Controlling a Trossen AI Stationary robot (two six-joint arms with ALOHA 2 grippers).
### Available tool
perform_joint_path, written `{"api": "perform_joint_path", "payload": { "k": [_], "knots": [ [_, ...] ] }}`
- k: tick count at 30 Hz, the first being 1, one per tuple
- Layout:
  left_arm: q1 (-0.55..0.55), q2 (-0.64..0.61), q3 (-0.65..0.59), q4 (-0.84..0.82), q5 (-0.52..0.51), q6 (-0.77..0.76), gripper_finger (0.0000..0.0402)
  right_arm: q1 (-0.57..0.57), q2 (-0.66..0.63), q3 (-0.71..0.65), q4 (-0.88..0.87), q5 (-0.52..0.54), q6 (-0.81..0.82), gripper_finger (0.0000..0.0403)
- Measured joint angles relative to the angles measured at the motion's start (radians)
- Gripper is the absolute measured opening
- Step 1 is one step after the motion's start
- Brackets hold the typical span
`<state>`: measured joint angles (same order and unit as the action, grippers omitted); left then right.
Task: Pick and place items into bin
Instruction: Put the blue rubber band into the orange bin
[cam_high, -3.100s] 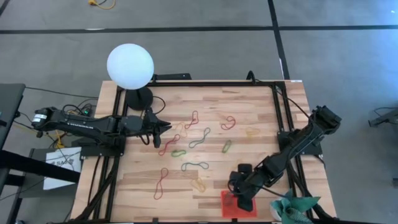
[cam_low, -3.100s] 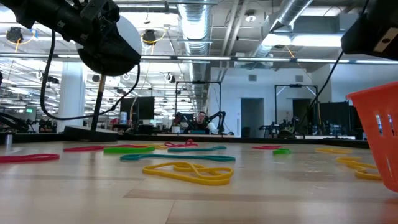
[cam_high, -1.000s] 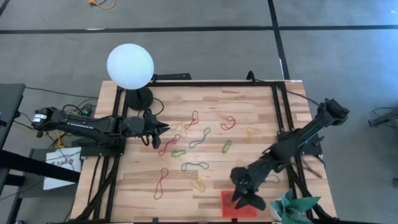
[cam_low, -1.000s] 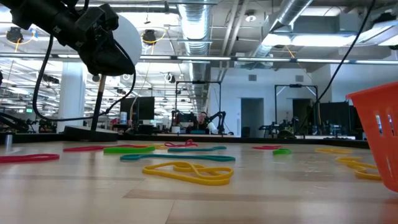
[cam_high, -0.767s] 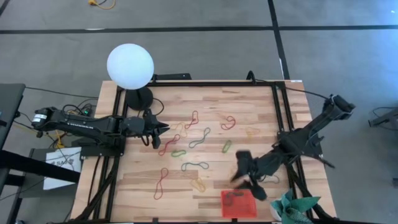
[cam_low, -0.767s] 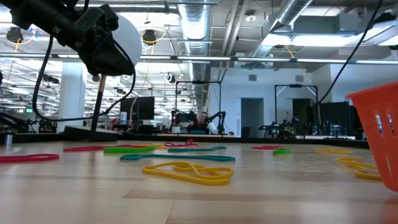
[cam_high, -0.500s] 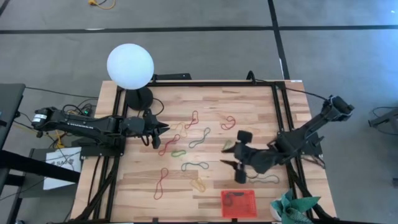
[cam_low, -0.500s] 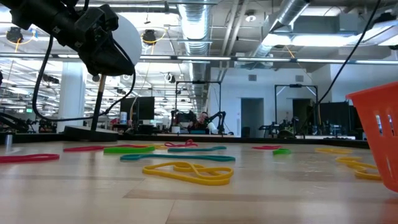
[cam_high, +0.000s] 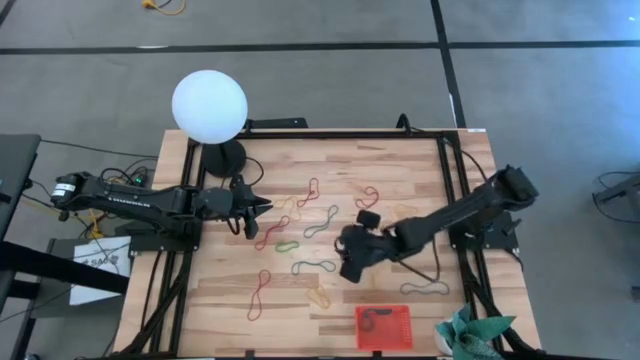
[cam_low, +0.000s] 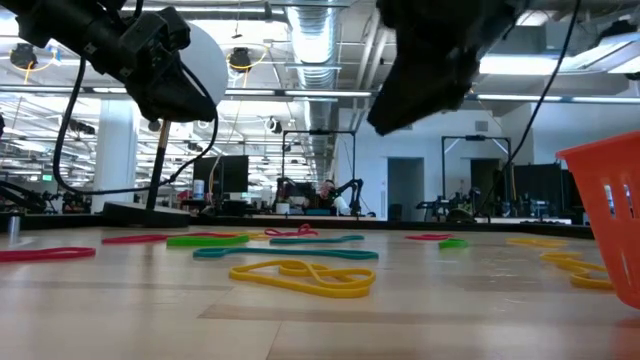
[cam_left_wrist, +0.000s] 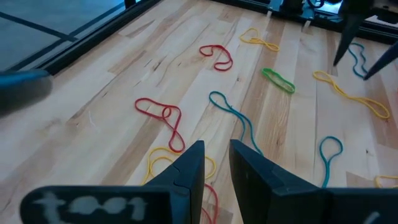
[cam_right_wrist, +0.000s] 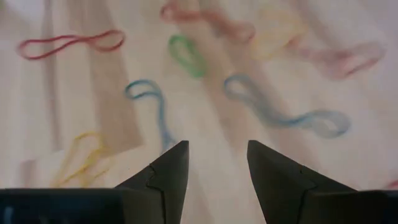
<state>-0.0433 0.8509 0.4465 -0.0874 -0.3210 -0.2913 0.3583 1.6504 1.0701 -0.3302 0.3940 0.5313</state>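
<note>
Step in hand: reach for the next band. The right gripper (cam_high: 352, 245) hangs over the middle of the table (cam_high: 420, 165), above the scattered rubber bands, and carries nothing.
Right claw: fingers (cam_right_wrist: 168, 168) well apart, with bare wood showing in the gap.
Left gripper (cam_high: 262, 208): waits near the table's left side beside the red band (cam_high: 268, 233); fingers (cam_left_wrist: 191, 165) a narrow gap apart, holding nothing.
Nearest targets: the teal band (cam_high: 313, 266) and the green band (cam_high: 365, 235) lie just beside the right gripper; the right wrist view shows a teal loop (cam_right_wrist: 152, 99) directly ahead of the fingers.
Next move, as judged: descend over one band, straddle a single strand, close on it, then carry it to the bin.
Bin (cam_high: 384, 327): red-orange tray at the table's near edge, right of centre, well apart from the right gripper; a dark loop lies inside it.
Remaining items: red, yellow, green and teal bands lie spread across the table centre; most of the task appears undone.
Surroundings: white globe lamp (cam_high: 209, 106) at the far left corner; teal-green plant (cam_high: 470, 332) beside the bin.
Obstructions: a black cable (cam_high: 428, 285) hangs in a loop from the right arm above the table; several bands overlap, so one grasp may lift two.
</note>
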Motion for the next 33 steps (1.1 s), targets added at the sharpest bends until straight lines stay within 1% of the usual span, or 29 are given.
{"api": "perform_joint_path", "payload": {
  "k": [3, 6, 16, 18, 22, 25, 27, 30, 33],
  "knots": [
    [0.000, 0.000, 0.000, -0.001, -0.002, 0.000, 0.0063, -0.048, 0.024, 0.025, 0.008, -0.150, 0.070, 0.0157],
    [0.000, 0.000, 0.000, -0.005, -0.008, 0.000, 0.0063, -0.083, 0.045, 0.037, 0.015, -0.213, 0.099, 0.0157],
    [0.000, 0.000, -0.001, -0.013, -0.008, 0.000, 0.0063, -0.173, 0.120, 0.040, 0.031, -0.215, 0.090, 0.0157],
    [0.000, 0.000, -0.001, -0.013, -0.008, 0.000, 0.0063, -0.189, 0.132, 0.038, 0.022, -0.246, 0.090, 0.0157],
    [0.000, 0.000, -0.001, -0.013, -0.008, 0.000, 0.0063, -0.217, 0.162, 0.051, 0.014, -0.348, 0.090, 0.0157],
    [0.000, 0.000, -0.001, -0.013, -0.008, 0.000, 0.0063, -0.225, 0.189, 0.079, 0.018, -0.367, 0.086, 0.0157],
    [0.000, 0.000, -0.001, -0.012, -0.008, 0.000, 0.0063, -0.225, 0.211, 0.100, 0.016, -0.367, 0.048, 0.0154],
    [0.000, 0.000, -0.001, -0.012, -0.008, 0.000, 0.0063, -0.222, 0.246, 0.142, 0.017, -0.367, -0.011, 0.0146],
    [0.000, 0.000, -0.001, -0.012, -0.008, 0.000, 0.0063, -0.223, 0.288, 0.196, -0.006, -0.368, -0.016, 0.0135]
  ]
}}
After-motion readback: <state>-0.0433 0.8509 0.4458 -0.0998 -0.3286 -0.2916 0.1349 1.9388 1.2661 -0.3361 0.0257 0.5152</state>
